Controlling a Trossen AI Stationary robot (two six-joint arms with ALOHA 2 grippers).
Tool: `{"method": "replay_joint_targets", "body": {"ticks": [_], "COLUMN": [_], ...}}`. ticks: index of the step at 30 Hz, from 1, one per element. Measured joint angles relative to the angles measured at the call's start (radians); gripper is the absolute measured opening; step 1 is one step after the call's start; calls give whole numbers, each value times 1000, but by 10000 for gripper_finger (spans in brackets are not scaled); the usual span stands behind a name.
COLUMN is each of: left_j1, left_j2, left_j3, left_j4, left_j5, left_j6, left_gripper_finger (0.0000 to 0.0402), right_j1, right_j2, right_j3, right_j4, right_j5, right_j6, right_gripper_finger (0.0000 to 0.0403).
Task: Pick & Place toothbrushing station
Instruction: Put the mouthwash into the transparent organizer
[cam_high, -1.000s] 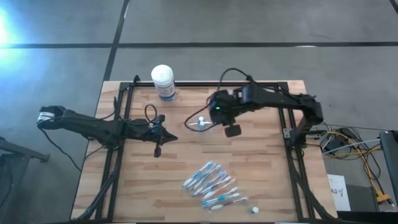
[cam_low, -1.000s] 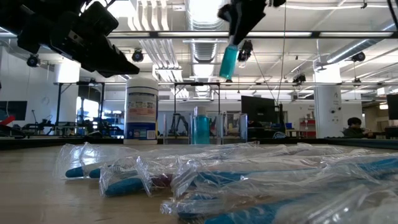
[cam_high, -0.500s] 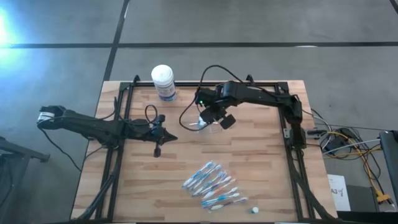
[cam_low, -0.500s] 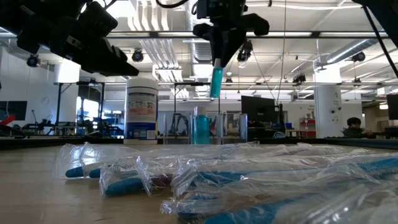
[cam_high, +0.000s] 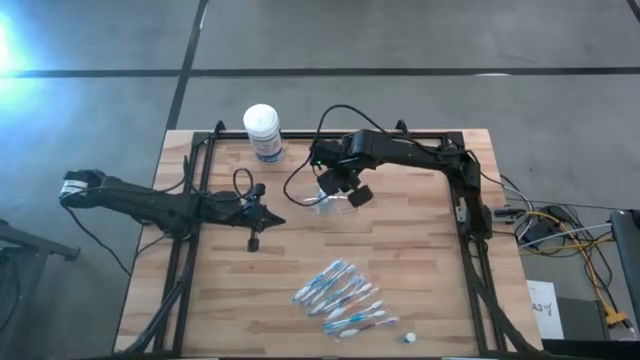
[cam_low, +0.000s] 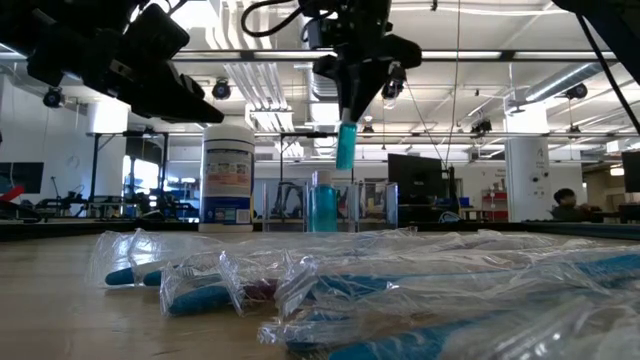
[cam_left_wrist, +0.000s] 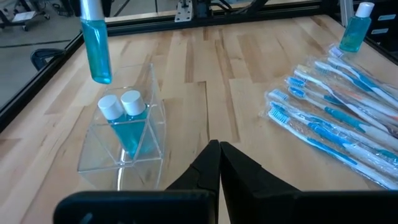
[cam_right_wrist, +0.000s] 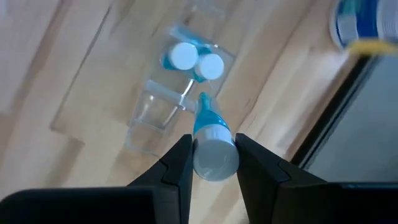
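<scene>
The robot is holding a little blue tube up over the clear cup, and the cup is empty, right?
Not quite. The right end effector does hold a blue tube above the clear cup, but the cup is not empty: two white-capped blue tubes already stand in it, as the left wrist view shows.

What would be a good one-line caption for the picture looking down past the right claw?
The right claw holds a white-capped blue tube above a clear holder already containing two tubes.
</scene>
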Motion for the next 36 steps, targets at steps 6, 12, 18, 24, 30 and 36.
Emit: {"method": "replay_joint_targets", "body": {"ticks": [6, 12, 18, 24, 30, 36], "left_j1": [0, 0, 0, 0, 1, 1], "left_j2": [0, 0, 0, 0, 0, 0], "left_j3": [0, 0, 0, 0, 0, 0], "left_j4": [1, 2, 18, 17, 16, 17], "left_j5": [-2, -3, -3, -3, -3, -3], "left_j6": [-17, -42, -69, -65, -58, -58], "left_gripper_finger": [14, 14, 14, 14, 14, 14], "right_j1": [-1, -4, -5, -13, -11, -11], "right_j2": [-1, -1, -2, 0, 5, 25], "right_j3": [0, 29, 49, 48, 45, 43], "right_j4": [-7, 0, 0, -10, -5, -4], "right_j5": [-1, -2, 0, 0, -46, -53], "right_j6": [295, 613, 768, 844, 853, 856], "right_gripper_finger": [90, 90, 90, 90, 90, 90]}}
